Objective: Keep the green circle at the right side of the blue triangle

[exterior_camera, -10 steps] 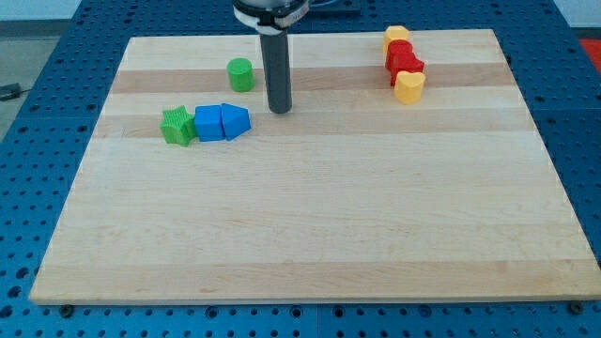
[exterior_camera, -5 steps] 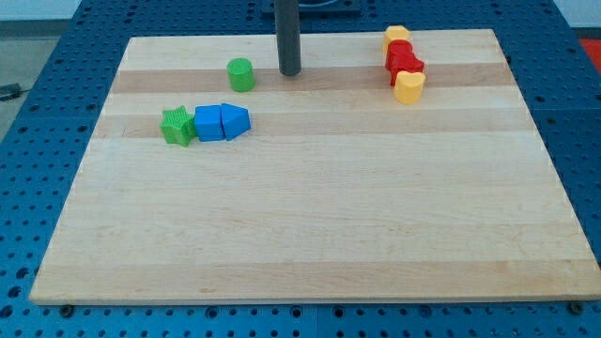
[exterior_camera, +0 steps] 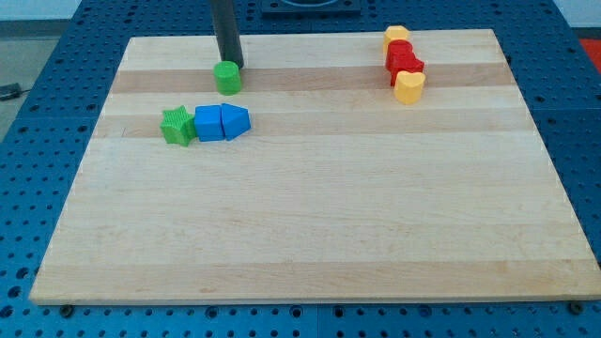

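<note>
The green circle [exterior_camera: 227, 77] lies near the view's top left of the wooden board [exterior_camera: 310, 216]. My tip [exterior_camera: 231, 66] is right at its upper edge, touching it or nearly so. The blue triangle [exterior_camera: 238, 121] lies below the circle and a little to the view's right. It is pressed against a blue cube [exterior_camera: 208, 123] on its left. A green star [exterior_camera: 176, 126] sits at the left end of that row. The green circle is above the blue pair, not at the triangle's right.
At the view's top right stands a column of blocks: a yellow block [exterior_camera: 395, 35], two red blocks [exterior_camera: 399, 52] [exterior_camera: 408, 68] and a yellow heart [exterior_camera: 408, 87]. The board's top edge is just above my tip.
My tip moved up from beside the blue triangle, then left to the green circle's upper edge. The green circle shifted slightly left and down. The other blocks stayed put.
</note>
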